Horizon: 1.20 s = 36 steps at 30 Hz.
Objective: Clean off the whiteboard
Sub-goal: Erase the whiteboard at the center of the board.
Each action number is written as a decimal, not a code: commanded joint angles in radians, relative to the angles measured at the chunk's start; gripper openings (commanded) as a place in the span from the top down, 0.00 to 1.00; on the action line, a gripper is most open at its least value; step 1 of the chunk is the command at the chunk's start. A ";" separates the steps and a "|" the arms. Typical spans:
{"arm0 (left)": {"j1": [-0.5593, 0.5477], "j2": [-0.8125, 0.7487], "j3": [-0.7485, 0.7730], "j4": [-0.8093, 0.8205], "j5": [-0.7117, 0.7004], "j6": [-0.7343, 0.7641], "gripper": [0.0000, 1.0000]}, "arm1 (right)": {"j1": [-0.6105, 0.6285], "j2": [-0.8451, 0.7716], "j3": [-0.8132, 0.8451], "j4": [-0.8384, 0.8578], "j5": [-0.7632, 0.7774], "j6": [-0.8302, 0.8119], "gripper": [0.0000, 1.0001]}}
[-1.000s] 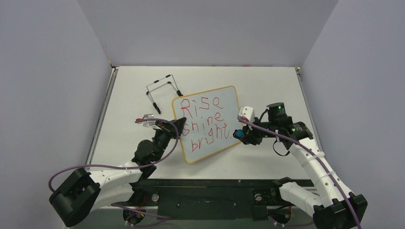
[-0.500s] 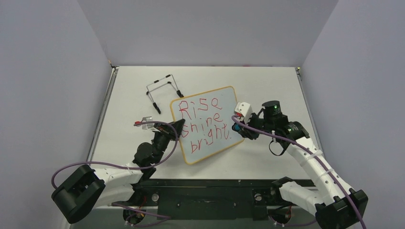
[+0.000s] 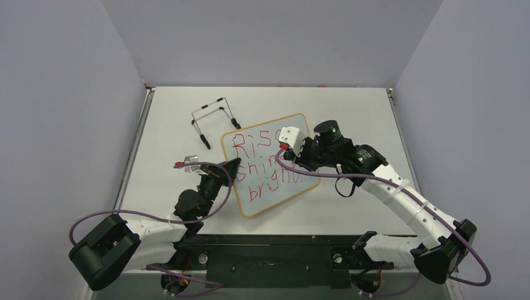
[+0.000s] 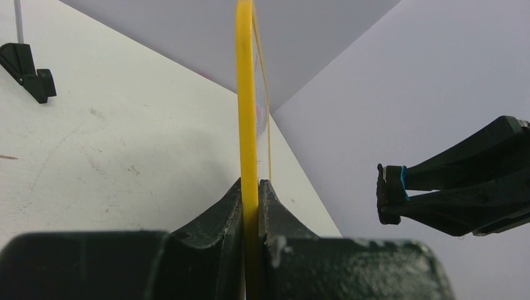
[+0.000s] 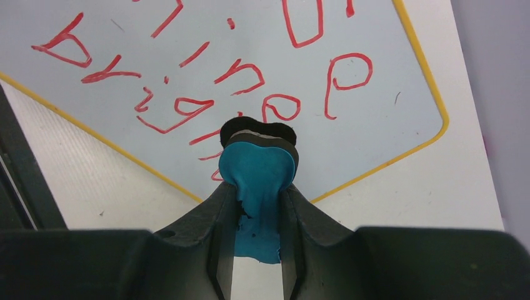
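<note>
The whiteboard (image 3: 265, 181), white with a yellow frame and red handwriting, is held up above mid-table. My left gripper (image 3: 232, 165) is shut on its left edge. In the left wrist view the frame (image 4: 247, 94) runs edge-on between the closed jaws of the left gripper (image 4: 249, 186). My right gripper (image 3: 286, 157) hangs over the board's upper right part, shut on a blue eraser (image 5: 259, 169) whose black felt faces the writing on the whiteboard (image 5: 250, 37). The left wrist view shows that eraser (image 4: 390, 194) standing off from the board's face.
A thin black wire stand (image 3: 212, 119) lies on the table behind the board to the left; one of its feet (image 4: 28, 69) shows in the left wrist view. Grey walls close the table on three sides.
My right arm has swung left from beside the board's right edge to over its face, carrying the eraser. The board and left gripper have shifted slightly left.
</note>
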 commanded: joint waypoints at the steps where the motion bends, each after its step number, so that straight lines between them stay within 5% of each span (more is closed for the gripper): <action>1: -0.004 -0.002 -0.011 0.029 0.021 0.067 1.00 | 0.009 0.023 0.054 0.019 0.055 0.036 1.00; 13: -0.003 0.019 0.009 0.025 0.036 0.059 1.00 | 0.111 0.103 0.139 0.049 0.239 0.026 1.00; 26: -0.004 -0.018 -0.009 0.006 0.041 0.060 1.00 | 0.255 0.407 0.471 0.042 0.214 0.160 1.00; 36: -0.003 -0.100 -0.031 -0.055 0.058 0.086 1.00 | 0.278 0.521 0.557 0.048 0.198 0.216 1.00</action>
